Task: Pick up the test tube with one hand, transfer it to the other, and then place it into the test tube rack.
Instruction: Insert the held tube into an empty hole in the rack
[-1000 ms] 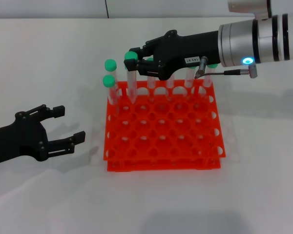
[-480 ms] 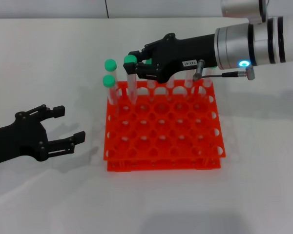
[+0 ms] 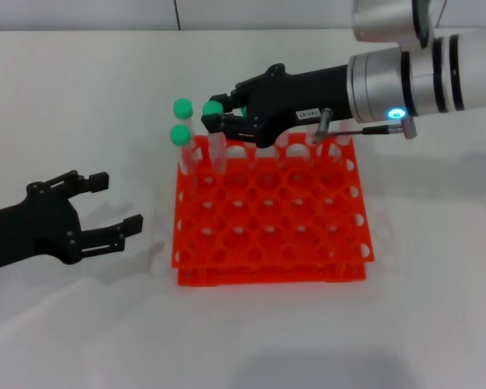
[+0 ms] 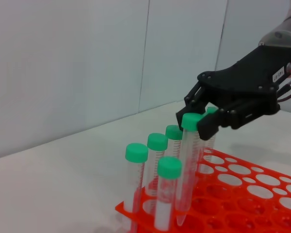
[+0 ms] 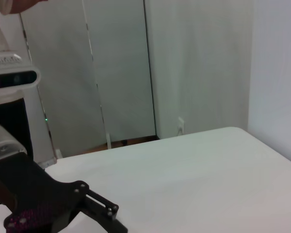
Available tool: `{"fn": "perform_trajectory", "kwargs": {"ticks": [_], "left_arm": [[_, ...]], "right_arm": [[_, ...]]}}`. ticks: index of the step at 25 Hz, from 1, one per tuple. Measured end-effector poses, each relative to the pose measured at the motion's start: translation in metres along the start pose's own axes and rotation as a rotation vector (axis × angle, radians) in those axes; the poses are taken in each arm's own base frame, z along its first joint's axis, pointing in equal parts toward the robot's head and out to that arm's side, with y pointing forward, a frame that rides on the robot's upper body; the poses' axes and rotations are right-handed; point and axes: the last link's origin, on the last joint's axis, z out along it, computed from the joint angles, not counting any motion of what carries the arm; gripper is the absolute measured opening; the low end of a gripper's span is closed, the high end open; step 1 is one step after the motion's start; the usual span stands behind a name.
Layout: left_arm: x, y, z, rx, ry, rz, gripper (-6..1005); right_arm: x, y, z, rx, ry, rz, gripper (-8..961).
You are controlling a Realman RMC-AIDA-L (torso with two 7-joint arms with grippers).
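Right gripper (image 3: 216, 116) reaching in level from the right over the far edge of the test tube rack (image 3: 271, 215), fingers pinching the green cap of the test tube (image 3: 218, 142). Tube upright, lower end just above a far-left hole beside other green-capped tubes (image 3: 184, 142). Left gripper (image 3: 105, 207) low over the table (image 3: 81, 89) left of rack, fingers spread, holding nothing.

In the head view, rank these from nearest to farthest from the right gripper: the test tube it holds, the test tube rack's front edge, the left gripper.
1. The test tube, green-capped, between the fingers of the right gripper, at the rack's far left corner.
2. The front edge of the test tube rack, below and nearer the camera.
3. The left gripper, open and idle, off the rack's left side.
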Motion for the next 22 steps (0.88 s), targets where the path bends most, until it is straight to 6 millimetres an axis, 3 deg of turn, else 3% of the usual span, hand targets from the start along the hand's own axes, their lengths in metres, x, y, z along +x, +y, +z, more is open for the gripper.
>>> {"fn": "perform_trajectory", "kwargs": {"ticks": [9, 22], "left_arm": [[0.000, 0.000, 0.001, -0.002, 0.001, 0.001, 881], [0.000, -0.001, 0.001, 0.001, -0.001, 0.004, 881]], "right_arm": [[-0.001, 0.003, 0.011, 0.001, 0.017, -0.013, 410], [0.003, 0.002, 0.012, 0.009, 0.025, -0.006, 423]]}}
